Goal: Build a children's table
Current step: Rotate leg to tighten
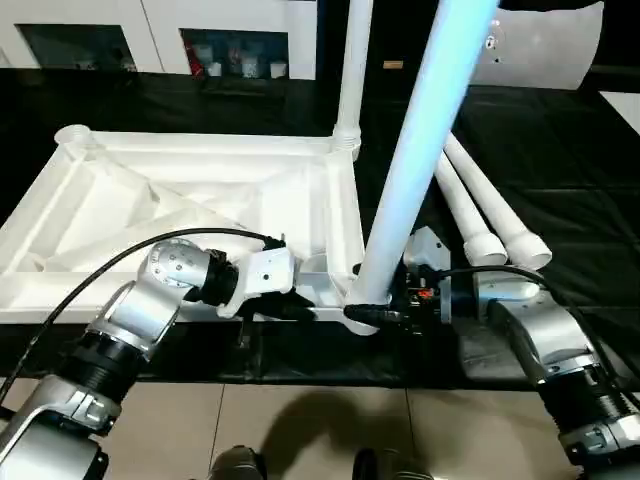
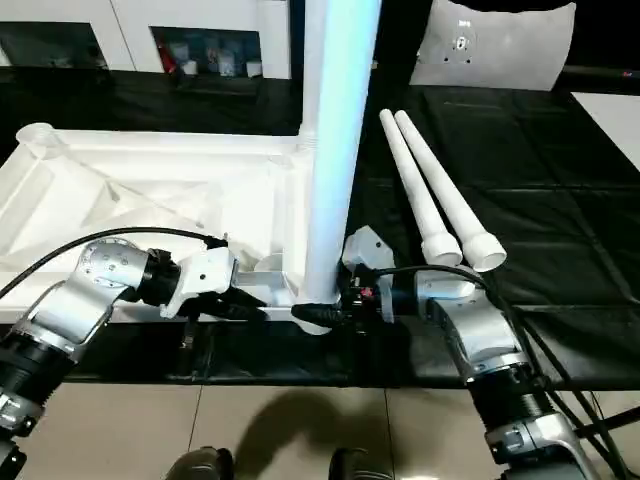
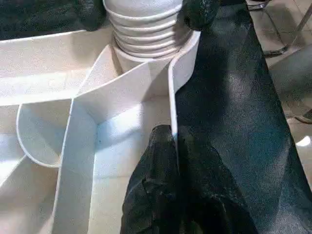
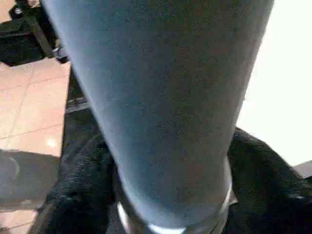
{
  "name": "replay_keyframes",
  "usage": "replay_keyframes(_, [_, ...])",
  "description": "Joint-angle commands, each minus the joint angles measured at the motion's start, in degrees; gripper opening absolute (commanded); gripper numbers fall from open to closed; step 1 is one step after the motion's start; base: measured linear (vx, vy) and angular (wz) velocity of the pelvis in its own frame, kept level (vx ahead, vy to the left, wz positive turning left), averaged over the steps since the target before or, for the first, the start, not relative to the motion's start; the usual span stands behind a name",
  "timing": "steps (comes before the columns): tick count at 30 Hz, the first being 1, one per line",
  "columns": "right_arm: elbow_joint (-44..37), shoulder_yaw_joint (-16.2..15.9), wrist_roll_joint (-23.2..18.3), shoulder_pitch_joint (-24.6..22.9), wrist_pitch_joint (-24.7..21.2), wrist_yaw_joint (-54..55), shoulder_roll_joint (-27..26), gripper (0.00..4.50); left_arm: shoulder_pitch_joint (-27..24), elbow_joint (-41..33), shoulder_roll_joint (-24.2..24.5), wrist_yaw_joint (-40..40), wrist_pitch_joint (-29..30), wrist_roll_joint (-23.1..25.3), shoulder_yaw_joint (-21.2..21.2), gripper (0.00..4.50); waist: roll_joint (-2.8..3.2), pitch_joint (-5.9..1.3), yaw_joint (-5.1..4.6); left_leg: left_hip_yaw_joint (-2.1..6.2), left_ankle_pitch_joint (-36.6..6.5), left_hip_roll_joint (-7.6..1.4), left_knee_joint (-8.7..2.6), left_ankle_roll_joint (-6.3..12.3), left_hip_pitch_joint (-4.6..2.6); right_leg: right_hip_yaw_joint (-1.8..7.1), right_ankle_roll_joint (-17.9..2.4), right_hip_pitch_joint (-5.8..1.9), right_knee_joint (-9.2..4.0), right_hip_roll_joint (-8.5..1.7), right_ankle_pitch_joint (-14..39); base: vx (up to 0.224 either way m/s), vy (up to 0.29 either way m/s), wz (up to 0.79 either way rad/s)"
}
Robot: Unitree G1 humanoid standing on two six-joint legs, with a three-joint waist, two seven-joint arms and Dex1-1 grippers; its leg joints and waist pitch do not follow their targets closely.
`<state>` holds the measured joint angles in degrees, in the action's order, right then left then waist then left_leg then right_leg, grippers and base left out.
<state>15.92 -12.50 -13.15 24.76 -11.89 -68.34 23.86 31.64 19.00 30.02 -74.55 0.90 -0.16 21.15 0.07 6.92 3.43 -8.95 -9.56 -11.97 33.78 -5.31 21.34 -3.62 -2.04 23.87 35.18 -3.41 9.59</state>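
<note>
Tabletop lies upside down in front of you on the black padded work surface, ribs up. One leg stands upright in its far right corner socket. A second leg stands in the near right corner, leaning slightly to your right, its ribbed base seated in the socket. Your right gripper has its black fingers on either side of that leg's base, closed around it. Your left gripper is pinched shut on the tabletop's thin near-right side wall, just beside that socket. Two spare legs lie side by side on the surface to your right, touching each other.
</note>
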Motion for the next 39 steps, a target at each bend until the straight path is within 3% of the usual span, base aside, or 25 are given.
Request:
replay_keyframes(1, [-0.40,-0.08,-1.00,0.31,-0.82,-1.07,0.35,2.91,1.18,-0.52,0.32,-1.03,-1.81,0.35,0.74,0.00,0.45,-5.37,-0.10,-0.56,-10.07,-0.74,-3.39,3.26,-0.53,2.64,-13.17,-3.84,-3.92,-3.51,10.43,0.000,0.000,0.00])
replay_keyframes(5, [-0.57,0.09,-1.63,-0.07,-1.37,-1.06,-0.23,2.76,1.01,-0.36,0.05,-0.72,-1.57,0.13,0.40,0.00,0.46,-5.46,-0.06,-0.56,-9.66,-0.75,-3.36,3.21,-0.53,2.66,-13.22,-3.86,-3.85,-3.52,10.00,0.000,0.000,0.00])
replay_keyframes(6, [-0.93,0.10,-2.07,-0.49,-1.87,-0.83,-0.68,2.74,0.77,-0.57,-0.15,-0.14,-1.12,0.01,0.06,0.00,0.70,-5.41,-0.05,-0.50,-9.59,-0.74,-3.37,3.17,-0.50,2.63,-13.31,-3.85,-3.80,-3.47,9.77,0.000,0.000,0.00])
replay_keyframes(8, [-2.37,0.28,-2.85,-1.88,-3.64,1.96,-3.06,2.73,0.21,-1.75,-1.39,3.55,2.22,-0.20,-1.32,0.00,0.66,-5.39,-0.04,-0.53,-9.92,-0.81,-3.40,3.09,-0.58,2.65,-13.43,-3.77,-3.87,-3.51,9.55,0.000,0.000,0.00])
replay_keyframes(11, [-2.93,0.73,-1.60,-2.98,-6.41,12.53,-9.63,2.72,-0.41,-5.05,-5.59,12.39,10.13,-0.48,-4.11,0.00,0.53,-5.02,-0.35,-0.47,-11.75,-0.67,-3.66,1.73,-0.62,2.56,-12.45,-3.71,-4.19,-3.57,14.22,0.000,0.000,0.00])
replay_keyframes(13, [-2.64,0.92,-1.31,-2.89,-6.98,14.70,-11.00,2.72,-0.42,-5.67,-6.45,14.03,11.39,-0.33,-4.46,0.00,0.55,-4.89,-0.65,-0.34,-12.83,-0.49,-3.74,0.87,-0.63,2.45,-10.93,-3.63,-4.67,-3.59,18.68,0.000,0.000,0.00])
replay_keyframes(14, [-0.55,2.29,-0.58,-1.67,-7.94,22.83,-16.45,2.72,-0.42,-7.76,-10.32,20.10,15.98,0.48,-5.38,0.00,0.61,-4.87,-0.97,-0.33,-13.18,-0.53,-3.78,0.52,-0.64,2.53,-10.15,-3.54,-4.80,-3.63,19.89,0.000,0.000,0.00])
replay_keyframes(16, [1.38,3.59,0.14,-0.24,-8.23,29.06,-20.58,2.72,-0.22,-9.00,-13.64,24.94,19.25,1.61,-5.71,0.00,0.46,-4.91,-1.72,-0.17,-13.26,-0.42,-3.75,-0.04,-0.52,2.38,-10.03,-3.50,-4.75,-3.62,20.50,0.000,0.000,0.00])
replay_keyframes(19, [3.61,4.52,1.73,1.51,-7.76,34.98,-23.95,2.72,0.20,-9.69,-17.25,29.99,21.96,2.79,-6.15,0.00,0.53,-5.02,-2.36,-0.36,-11.54,-0.26,-3.55,0.64,-0.31,2.59,-10.20,-3.43,-4.81,-3.40,17.70,0.000,0.000,0.00])
replay_keyframes(21, [5.27,5.53,2.96,2.99,-7.73,40.16,-26.55,2.72,0.66,-10.15,-20.32,34.52,23.93,4.03,-6.41,0.00,0.47,-5.37,-2.30,-0.37,-10.26,-0.14,-3.34,1.14,-0.26,2.60,-10.77,-3.68,-4.64,-3.42,15.05,0.000,0.000,0.00])
replay_keyframes(22, [6.11,6.19,3.60,3.80,-7.68,42.74,-27.83,2.72,0.90,-10.37,-21.68,36.62,24.72,5.03,-6.19,0.00,0.55,-5.28,-2.38,-0.46,-9.68,-0.24,-3.37,1.60,-0.30,2.65,-11.08,-3.44,-4.63,-3.29,13.60,0.000,0.000,0.00])
replay_keyframes(23, [6.70,6.22,4.38,4.30,-6.67,43.63,-28.19,2.72,1.09,-10.38,-22.36,37.38,24.87,5.72,-5.75,0.00,0.33,-5.42,-2.36,-0.47,-9.09,-0.18,-3.30,2.09,-0.20,2.60,-11.22,-3.60,-4.47,-3.26,12.48,0.000,0.000,0.00])
replay_keyframes(25, [6.99,6.23,4.79,4.53,-6.13,43.97,-28.34,3.28,1.17,-10.38,-22.67,37.68,24.94,6.05,-5.55,0.00,0.52,-5.50,-2.27,-0.50,-8.50,-0.20,-3.30,2.42,-0.18,2.59,-11.37,-3.64,-4.41,-3.28,11.29,0.000,0.000,0.00])
replay_keyframes(28, [6.74,6.92,5.52,3.68,-5.46,43.64,-27.68,3.63,1.30,-10.19,-20.93,36.75,24.28,7.32,-4.75,0.00,0.59,-5.60,-2.11,-0.47,-7.62,-0.30,-3.32,3.38,-0.10,2.57,-11.87,-3.82,-4.15,-3.30,8.05,0.000,0.000,0.00])
replay_keyframes(34, [4.03,8.28,4.97,-0.12,-2.68,38.52,-21.72,4.34,-0.29,-9.83,-14.29,30.20,21.03,7.10,-4.24,0.00,0.83,-5.43,-2.20,-0.41,-10.69,-0.33,-3.50,2.78,-0.27,2.51,-11.37,-3.81,-4.54,-3.41,11.79,0.000,0.000,0.00])
replay_keyframes(37, [2.32,8.21,4.43,-1.33,-0.24,32.81,-17.49,4.45,-1.03,-8.97,-11.07,25.20,17.15,5.98,-4.08,0.00,0.94,-5.49,-1.98,-0.41,-11.36,-0.42,-3.45,2.73,-0.30,2.59,-11.08,-3.82,-4.62,-3.46,12.44,0.000,0.000,0.00])
replay_keyframes(39, [1.46,7.57,4.41,-1.77,1.08,29.08,-15.00,4.45,-1.36,-8.66,-9.24,22.00,14.84,5.04,-3.57,0.00,1.00,-5.57,-1.84,-0.45,-10.62,-0.54,-3.45,3.00,-0.37,2.63,-11.91,-3.67,-4.32,-3.36,10.19,0.000,0.000,0.00])
